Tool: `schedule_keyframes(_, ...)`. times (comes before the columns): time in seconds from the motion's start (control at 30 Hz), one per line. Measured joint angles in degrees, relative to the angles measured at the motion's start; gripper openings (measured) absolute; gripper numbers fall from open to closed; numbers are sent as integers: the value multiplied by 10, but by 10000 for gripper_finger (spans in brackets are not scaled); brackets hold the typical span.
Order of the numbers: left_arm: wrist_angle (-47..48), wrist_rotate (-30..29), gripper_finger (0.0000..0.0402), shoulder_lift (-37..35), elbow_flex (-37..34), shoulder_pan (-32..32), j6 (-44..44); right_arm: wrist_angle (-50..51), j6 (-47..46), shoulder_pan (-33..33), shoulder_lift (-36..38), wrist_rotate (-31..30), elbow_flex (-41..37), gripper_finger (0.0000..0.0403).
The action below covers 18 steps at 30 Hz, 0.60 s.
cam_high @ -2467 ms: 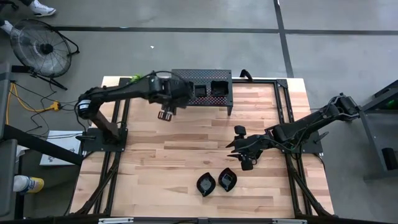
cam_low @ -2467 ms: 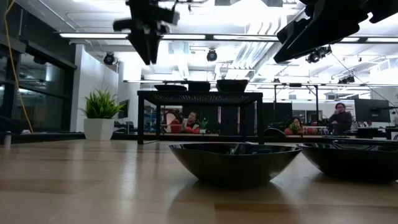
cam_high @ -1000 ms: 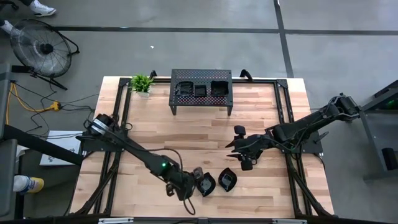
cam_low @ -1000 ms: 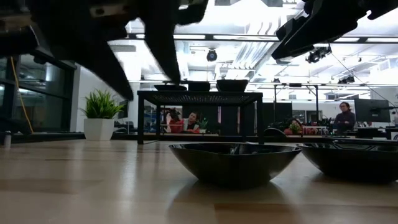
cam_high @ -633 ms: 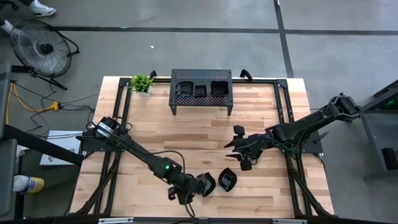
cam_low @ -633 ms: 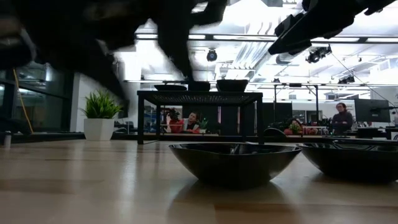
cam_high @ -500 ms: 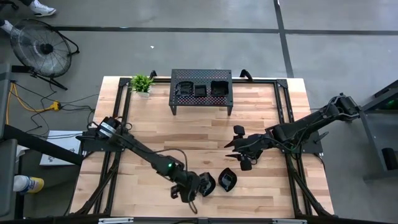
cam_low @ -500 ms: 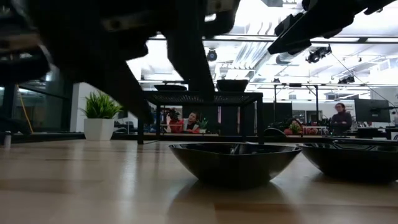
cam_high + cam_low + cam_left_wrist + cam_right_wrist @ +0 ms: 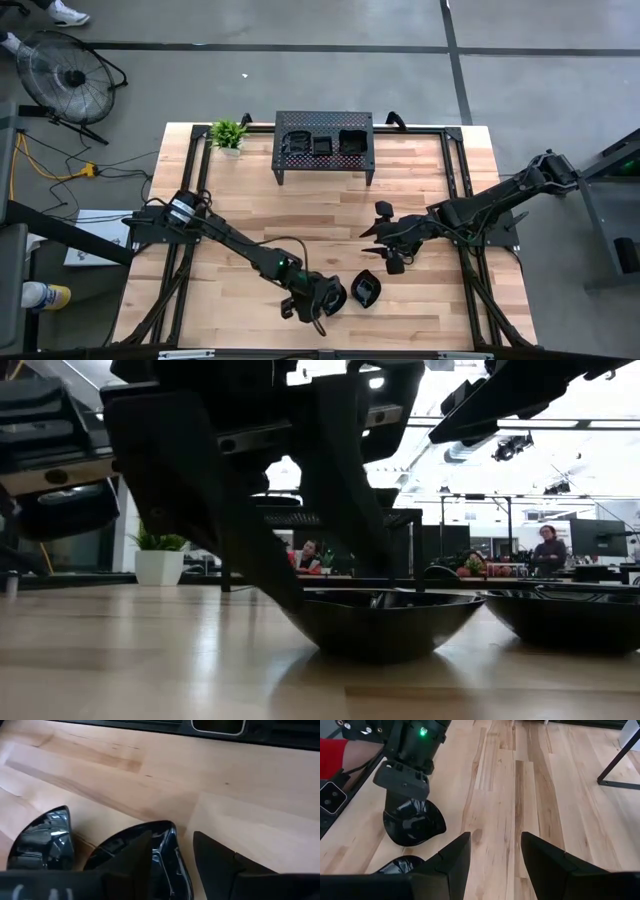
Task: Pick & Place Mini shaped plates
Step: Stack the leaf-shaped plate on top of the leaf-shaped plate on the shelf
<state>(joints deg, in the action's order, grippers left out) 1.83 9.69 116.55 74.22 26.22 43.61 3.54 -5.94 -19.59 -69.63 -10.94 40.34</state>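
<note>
Two fingers of the left gripper (image 9: 172, 862) stand spread, straddling the rim of the nearer leaf-shaped plate (image 9: 330, 296) — one inside, one outside, not yet pinched. Second plate (image 9: 366, 289) sits just beside. Right gripper (image 9: 392, 258) hovers open, farther off.

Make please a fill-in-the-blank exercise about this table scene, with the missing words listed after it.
1. The left hand straddles the rim of a glossy ____ dish.
2. On the wooden table, ____ dishes lie near its front edge.
3. The right hand hovers with its fingers ____.
4. The small green plant stands beside the perforated ____.

Missing words: black; two; open; stand
</note>
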Motion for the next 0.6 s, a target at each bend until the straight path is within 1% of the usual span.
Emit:
schedule_keyframes(0.1,-3,7,126,0,0,-4,8,0,0,0,0,0,0,169)
schedule_keyframes(0.27,-11,43,109,6,0,-20,10,0,0,0,0,0,0,169)
schedule_keyframes(0.43,-9,60,108,8,0,-23,12,0,0,0,0,0,0,169)
schedule_keyframes(0.6,-7,44,121,8,0,-22,26,-4,0,0,0,0,0,169)
